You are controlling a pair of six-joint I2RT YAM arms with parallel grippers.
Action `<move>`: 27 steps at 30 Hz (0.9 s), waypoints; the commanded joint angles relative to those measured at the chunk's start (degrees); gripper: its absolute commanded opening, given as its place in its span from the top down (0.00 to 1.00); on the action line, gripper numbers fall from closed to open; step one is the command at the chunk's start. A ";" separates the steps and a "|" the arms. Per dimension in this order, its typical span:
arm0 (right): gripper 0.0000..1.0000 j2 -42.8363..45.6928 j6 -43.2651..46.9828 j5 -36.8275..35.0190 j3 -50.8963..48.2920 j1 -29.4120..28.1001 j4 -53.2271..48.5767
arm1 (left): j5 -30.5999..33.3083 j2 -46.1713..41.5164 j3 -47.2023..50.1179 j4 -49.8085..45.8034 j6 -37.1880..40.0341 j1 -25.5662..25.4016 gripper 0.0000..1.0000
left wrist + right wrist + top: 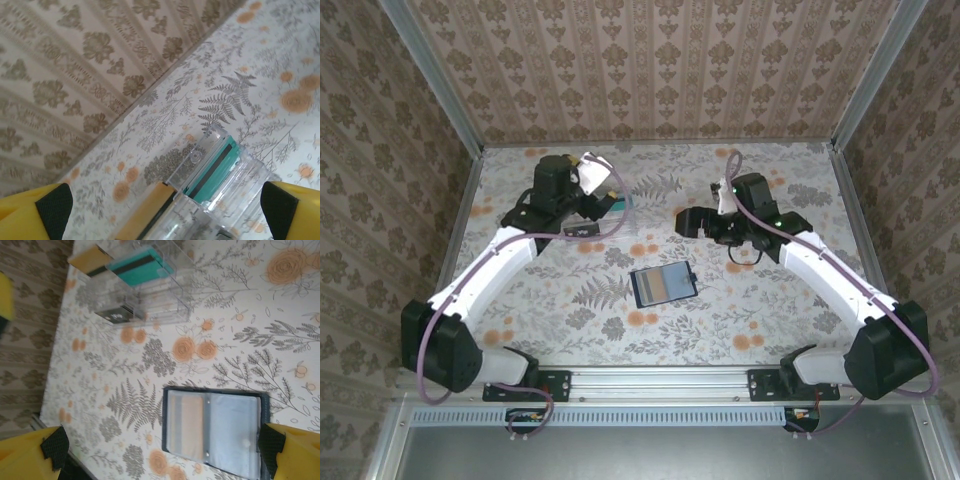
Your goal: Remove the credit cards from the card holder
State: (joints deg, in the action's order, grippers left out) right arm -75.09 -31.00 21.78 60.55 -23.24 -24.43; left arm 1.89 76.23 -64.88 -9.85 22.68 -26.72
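The card holder (pixel 663 285) lies open on the floral table, a dark navy case with greyish see-through pockets (pixel 235 435). A tan credit card (pixel 187 427) sits in its left pocket. My right gripper (pixel 162 450) hangs open above the holder, with its yellow fingers (pixel 272 447) to either side. My left gripper (pixel 167 212) is open over a clear tray (pixel 235 185) at the back left. In the tray lie a teal card (pixel 215 167) and a tan card (pixel 145 210). The right wrist view also shows a black card (pixel 117 315) in the tray (pixel 165 295).
Patterned walls (pixel 650 70) close in the table (pixel 570 310) at the back and sides, with metal posts at the corners. The clear tray (pixel 622 204) stands close to the back wall, left of centre. Both arm bases are bolted at the near edge.
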 commanded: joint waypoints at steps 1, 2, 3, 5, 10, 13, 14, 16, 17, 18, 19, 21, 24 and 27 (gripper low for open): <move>0.00 1.15 2.26 -9.10 -0.87 -3.10 -3.27 | 3.11 -2.73 -1.41 -8.63 -15.93 2.33 0.00; 0.00 0.98 2.26 -10.74 -1.11 -4.14 -3.51 | 1.69 -2.92 -2.49 -12.25 -17.97 2.77 0.00; 0.00 0.82 2.66 -11.96 -1.35 -4.94 -3.61 | 0.49 -3.28 -2.93 -14.69 -19.40 2.96 0.00; 0.00 0.54 2.75 -15.36 -2.28 -6.95 -3.50 | -1.98 -4.80 -2.52 -17.70 -23.17 3.29 0.00; 0.00 -0.33 1.84 -16.74 -6.44 -9.10 -0.48 | -6.94 -9.42 3.59 -17.04 -31.38 3.53 0.00; 0.11 -2.06 1.21 -14.62 -9.48 -9.64 1.80 | -10.98 -11.27 6.87 -16.96 -39.09 3.43 0.04; 0.17 -2.91 1.11 -14.05 -10.45 -9.96 2.49 | -12.17 -11.77 8.12 -16.88 -41.86 3.36 0.06; 0.28 -4.18 0.47 -13.22 -12.10 -10.39 4.27 | -12.79 -12.56 10.36 -17.00 -46.90 2.83 0.12; 0.35 -6.22 0.13 -12.64 -13.10 -10.50 5.72 | -12.98 -12.88 11.64 -17.10 -49.40 2.57 0.14; 0.37 -7.10 -0.23 -12.44 -13.81 -10.59 6.75 | -13.18 -13.12 12.96 -16.89 -51.26 2.19 0.16; 0.40 -8.16 -0.70 -12.69 -14.54 -10.68 7.59 | -13.75 -13.36 14.43 -16.43 -53.56 1.74 0.19; 0.42 -9.64 -1.09 -12.90 -15.83 -10.77 9.60 | -14.71 -13.71 17.05 -15.25 -57.32 0.92 0.23; 0.50 -11.69 -1.01 -13.25 -16.52 -11.02 11.54 | -15.42 -14.08 21.29 -12.12 -62.94 -2.74 0.30; 0.52 -13.90 -1.41 -12.85 -16.61 -12.17 13.09 | -15.55 -13.91 24.67 -8.60 -67.54 -5.18 0.35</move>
State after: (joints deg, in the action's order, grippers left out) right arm -87.53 -31.70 8.34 44.23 -34.24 -15.16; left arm -11.92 63.29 -42.15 -23.00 -36.60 -30.41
